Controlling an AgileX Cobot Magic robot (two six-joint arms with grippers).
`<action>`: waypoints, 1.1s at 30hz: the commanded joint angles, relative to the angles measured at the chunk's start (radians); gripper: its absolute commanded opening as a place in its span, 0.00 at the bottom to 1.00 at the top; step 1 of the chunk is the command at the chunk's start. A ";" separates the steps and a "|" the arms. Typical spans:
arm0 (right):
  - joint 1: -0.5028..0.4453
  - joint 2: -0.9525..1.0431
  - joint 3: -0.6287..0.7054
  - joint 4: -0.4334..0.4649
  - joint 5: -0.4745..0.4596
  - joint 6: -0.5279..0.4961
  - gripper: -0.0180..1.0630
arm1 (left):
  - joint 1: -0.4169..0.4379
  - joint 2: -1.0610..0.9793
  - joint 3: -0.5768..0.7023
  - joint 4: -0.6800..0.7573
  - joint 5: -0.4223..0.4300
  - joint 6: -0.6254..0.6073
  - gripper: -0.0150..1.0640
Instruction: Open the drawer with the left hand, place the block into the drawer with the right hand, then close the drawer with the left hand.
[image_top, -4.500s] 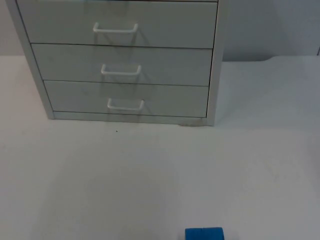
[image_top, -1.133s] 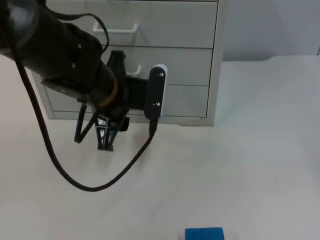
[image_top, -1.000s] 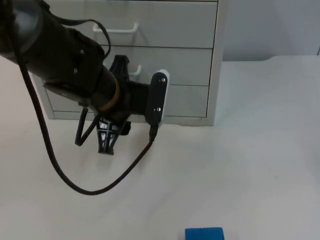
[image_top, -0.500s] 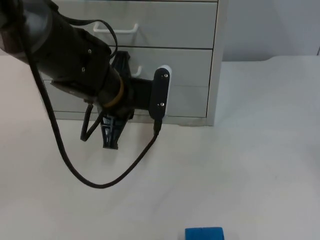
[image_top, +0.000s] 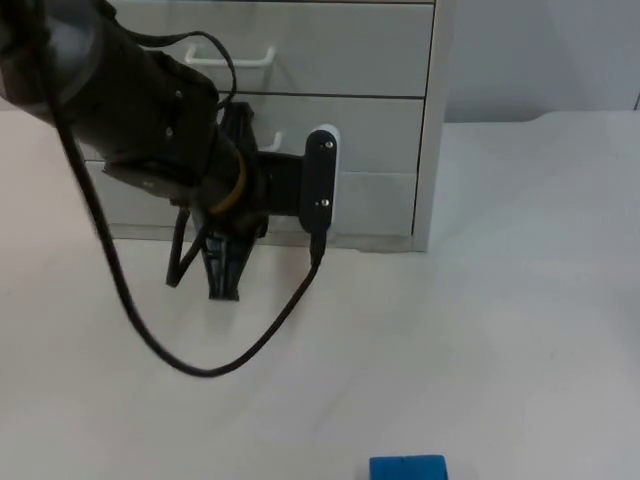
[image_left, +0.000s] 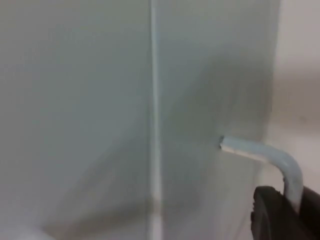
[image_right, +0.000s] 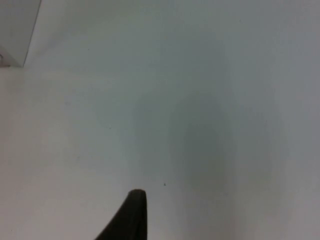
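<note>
Left gripper (image_top: 224, 282) sits at the bottom drawer (image_top: 370, 203); its fingers are nearly closed.
From above, the blue block (image_top: 408, 468) lies at five o'clock, well apart. On our left wrist, the handle (image_left: 265, 156) touches a fingertip (image_left: 272, 215). Right gripper (image_right: 131, 212) waits.

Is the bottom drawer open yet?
Shut: the bottom drawer sits flush with the middle drawer above it.

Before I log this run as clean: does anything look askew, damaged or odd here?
Nothing stands out. The drawer cabinet stands square with all drawers shut, the blue block sits intact on the table, and the left gripper is down by the bottom drawer handle.
</note>
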 joint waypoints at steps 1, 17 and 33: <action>-0.005 0.001 -0.002 0.002 -0.014 0.001 0.99 | -0.008 -0.006 0.065 -0.102 0.012 -0.033 0.01; -0.005 0.001 -0.002 0.002 -0.017 0.001 0.99 | -0.100 -0.179 0.358 -0.272 0.042 -0.033 0.01; -0.005 0.001 -0.002 0.002 -0.019 0.001 0.99 | -0.205 -0.190 0.464 -0.380 0.068 -0.031 0.01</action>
